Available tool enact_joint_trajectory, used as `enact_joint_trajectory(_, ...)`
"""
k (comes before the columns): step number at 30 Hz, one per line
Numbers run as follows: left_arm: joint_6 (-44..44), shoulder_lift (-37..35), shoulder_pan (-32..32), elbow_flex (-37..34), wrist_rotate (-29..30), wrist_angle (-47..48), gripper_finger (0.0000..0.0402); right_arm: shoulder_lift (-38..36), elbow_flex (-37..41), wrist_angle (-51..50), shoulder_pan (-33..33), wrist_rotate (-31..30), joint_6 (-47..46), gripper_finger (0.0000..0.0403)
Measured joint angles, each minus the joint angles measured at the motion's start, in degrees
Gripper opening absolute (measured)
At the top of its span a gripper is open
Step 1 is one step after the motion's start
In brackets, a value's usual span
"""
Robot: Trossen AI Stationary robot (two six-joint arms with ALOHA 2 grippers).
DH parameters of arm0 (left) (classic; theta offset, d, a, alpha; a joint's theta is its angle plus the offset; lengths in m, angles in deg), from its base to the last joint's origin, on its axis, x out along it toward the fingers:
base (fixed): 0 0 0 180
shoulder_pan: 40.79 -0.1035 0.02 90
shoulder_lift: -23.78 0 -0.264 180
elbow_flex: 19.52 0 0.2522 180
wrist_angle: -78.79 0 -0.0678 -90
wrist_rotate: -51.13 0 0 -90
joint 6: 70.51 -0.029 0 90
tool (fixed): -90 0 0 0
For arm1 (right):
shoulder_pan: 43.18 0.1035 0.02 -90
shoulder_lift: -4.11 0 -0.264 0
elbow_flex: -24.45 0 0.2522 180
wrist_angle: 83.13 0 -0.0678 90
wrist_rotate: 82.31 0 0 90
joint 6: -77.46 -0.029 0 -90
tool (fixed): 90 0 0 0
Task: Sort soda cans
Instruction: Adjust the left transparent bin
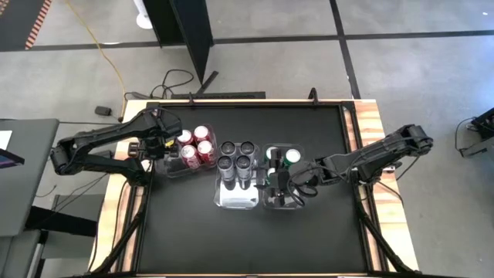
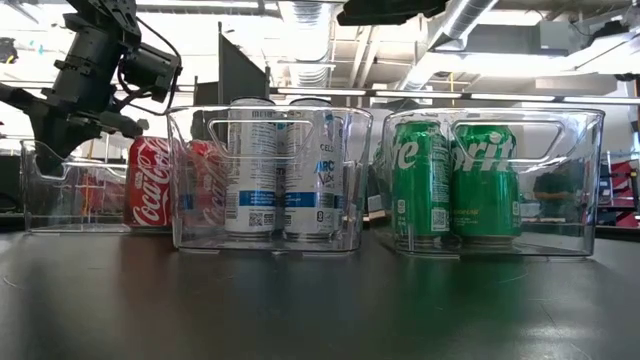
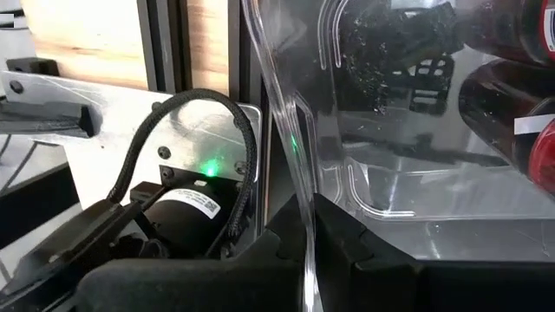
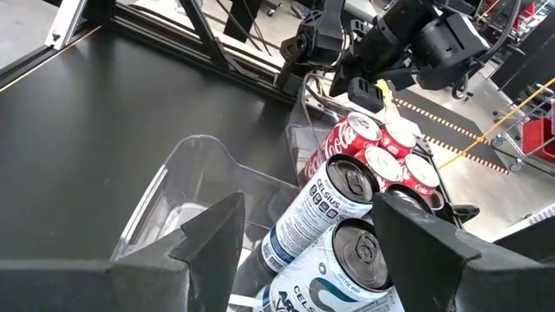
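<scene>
On red cans' bin (image 1: 171, 167), left jaws.

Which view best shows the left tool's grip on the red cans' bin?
The left wrist view: the left tool is shut on the clear bin wall. The high view shows it at that bin's left end, grip hidden. The low view shows the arm above the bin. The right wrist view shows it far off.

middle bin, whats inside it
The middle bin holds silver-grey cans: four tops show from above, bunched at its far end. The low view shows only the front two; the back pair is covered by them.
</scene>
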Motion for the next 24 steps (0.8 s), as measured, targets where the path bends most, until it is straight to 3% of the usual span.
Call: enact_joint_trajectory(24, 7.66, 0.08, 0.21, -0.24, -9.13, -0.69, 0.0001, 0.00, 0.00, -0.26, 0.01, 0.00, -0.17, 0.0270)
